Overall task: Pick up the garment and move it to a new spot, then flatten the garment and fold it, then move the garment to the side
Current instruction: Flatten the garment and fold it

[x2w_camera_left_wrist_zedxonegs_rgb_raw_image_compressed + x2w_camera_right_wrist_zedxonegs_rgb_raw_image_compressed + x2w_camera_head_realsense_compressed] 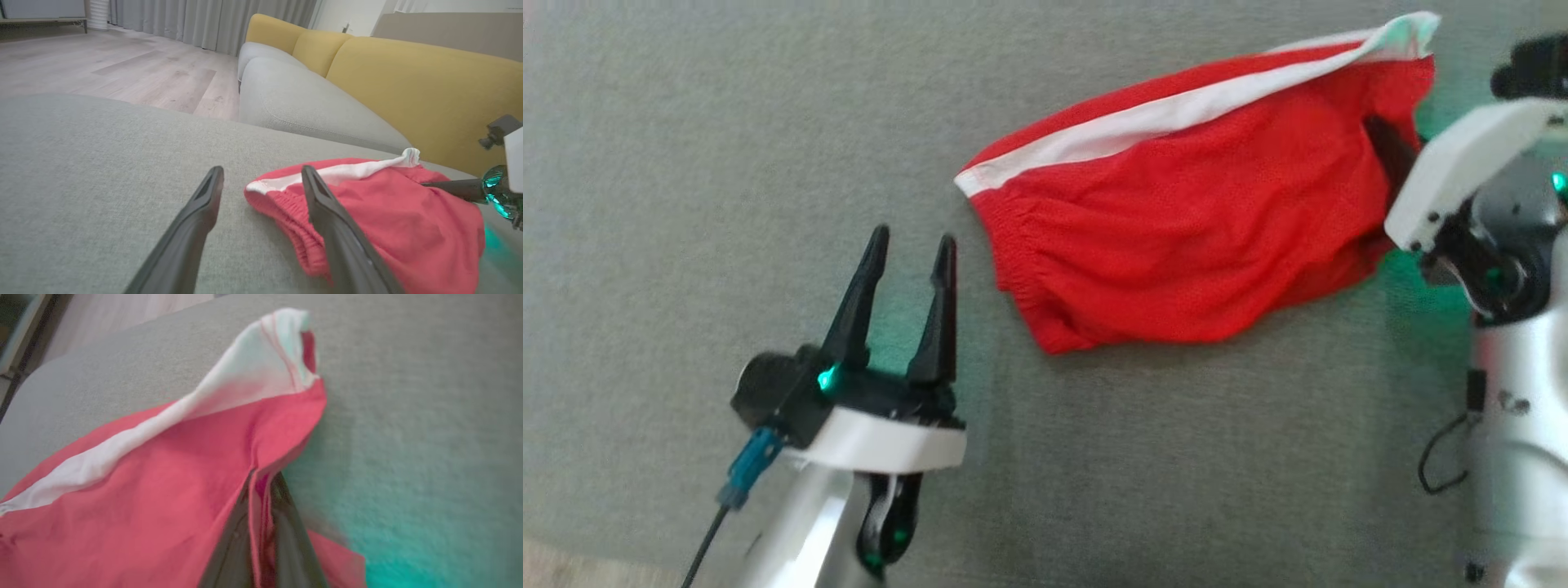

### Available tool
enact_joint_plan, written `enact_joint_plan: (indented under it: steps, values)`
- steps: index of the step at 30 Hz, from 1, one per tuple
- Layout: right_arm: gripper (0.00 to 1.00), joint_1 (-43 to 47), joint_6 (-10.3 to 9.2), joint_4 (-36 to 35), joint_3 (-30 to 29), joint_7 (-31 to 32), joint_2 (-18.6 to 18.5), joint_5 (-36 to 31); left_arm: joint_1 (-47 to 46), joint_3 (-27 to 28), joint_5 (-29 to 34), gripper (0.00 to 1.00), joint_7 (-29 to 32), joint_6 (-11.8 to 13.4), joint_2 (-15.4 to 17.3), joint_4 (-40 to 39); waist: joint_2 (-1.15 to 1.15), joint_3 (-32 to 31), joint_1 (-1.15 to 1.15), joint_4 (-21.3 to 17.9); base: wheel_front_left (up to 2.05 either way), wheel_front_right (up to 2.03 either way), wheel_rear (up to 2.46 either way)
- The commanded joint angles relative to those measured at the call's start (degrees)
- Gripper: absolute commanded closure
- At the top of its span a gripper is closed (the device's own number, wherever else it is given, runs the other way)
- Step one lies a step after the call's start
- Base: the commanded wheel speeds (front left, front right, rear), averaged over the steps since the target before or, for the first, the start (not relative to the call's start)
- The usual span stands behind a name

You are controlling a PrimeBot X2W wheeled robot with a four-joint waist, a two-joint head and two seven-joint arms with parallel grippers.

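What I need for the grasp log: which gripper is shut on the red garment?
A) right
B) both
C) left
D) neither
A: the right gripper pinches a fold of the red garment between its dark fingers, while the left gripper stands open beside it, holding nothing.

Red garment, white-striped, lies rumpled on grey cushion, one corner raised.

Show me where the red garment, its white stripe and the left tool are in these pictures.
red garment [1192, 237], head view, middle of the red cloth
white stripe [1143, 124], head view, middle of the stripe
left tool [913, 238], head view, midway between its two fingertips
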Motion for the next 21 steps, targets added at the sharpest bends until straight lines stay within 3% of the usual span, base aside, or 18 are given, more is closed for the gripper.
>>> enact_joint_plan:
  steps: [1,7,11,14,21]
  values:
    - [1.0,2.07,0.39,-1.88,-1.06,-0.31,0.77,0.74,1.84,3.24,1.2,0.0,-0.35,-0.5,0.35,-1.09,0.0,-2.08,0.0,-2.58,0.0,0.0,0.0]
    - [1.0,4.34,0.39,-3.83,-12.07,-0.35,-0.53,0.0,6.19,6.69,3.47,0.0,-0.35,-2.57,-0.63,-0.36,0.0,-4.37,0.0,-4.48,0.0,0.0,0.0]
    - [1.0,4.03,0.39,-6.79,-15.79,0.08,-1.2,0.06,8.47,8.27,4.56,0.0,-0.36,-3.41,-1.41,0.19,0.0,-5.63,0.0,-4.28,0.0,0.0,0.0]
    - [1.0,4.12,0.39,-10.53,-14.14,2.25,-0.18,0.92,9.84,8.93,5.0,0.0,-0.36,-3.9,-1.99,0.72,0.0,-6.96,0.0,-3.75,0.0,0.0,0.0]
    - [1.0,6.57,0.39,-16.91,-2.22,6.75,2.82,5.25,11.15,8.95,4.62,0.0,-0.36,-4.49,-2.81,1.78,0.0,-9.43,0.0,-1.63,0.0,0.0,0.0]
